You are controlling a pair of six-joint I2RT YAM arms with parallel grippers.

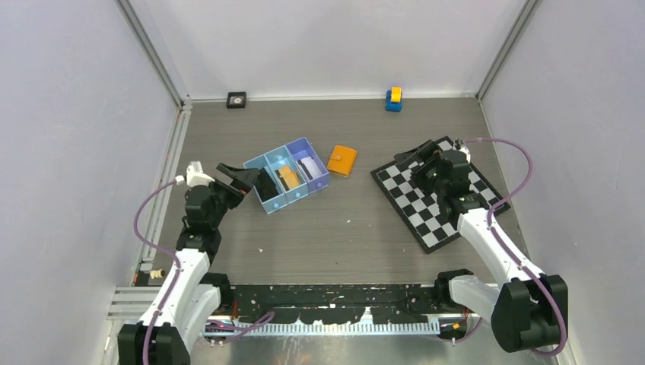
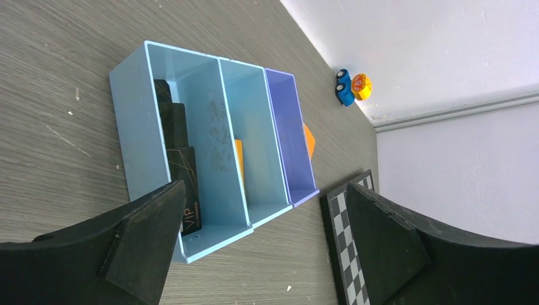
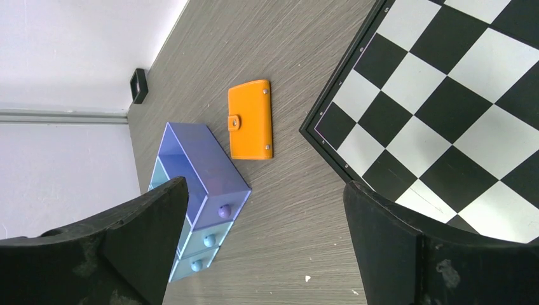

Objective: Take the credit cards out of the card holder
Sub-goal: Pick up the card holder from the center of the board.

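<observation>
Card holder closed, sharp from right wrist, small orange patch overhead

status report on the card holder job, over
Left gripper, right gripper open, empty. Orange card holder lying snapped shut. Blue tray close beside it, chessboard on other side.

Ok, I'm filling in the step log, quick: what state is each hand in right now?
Left hand: open, holding nothing.
Right hand: open, holding nothing.
</observation>
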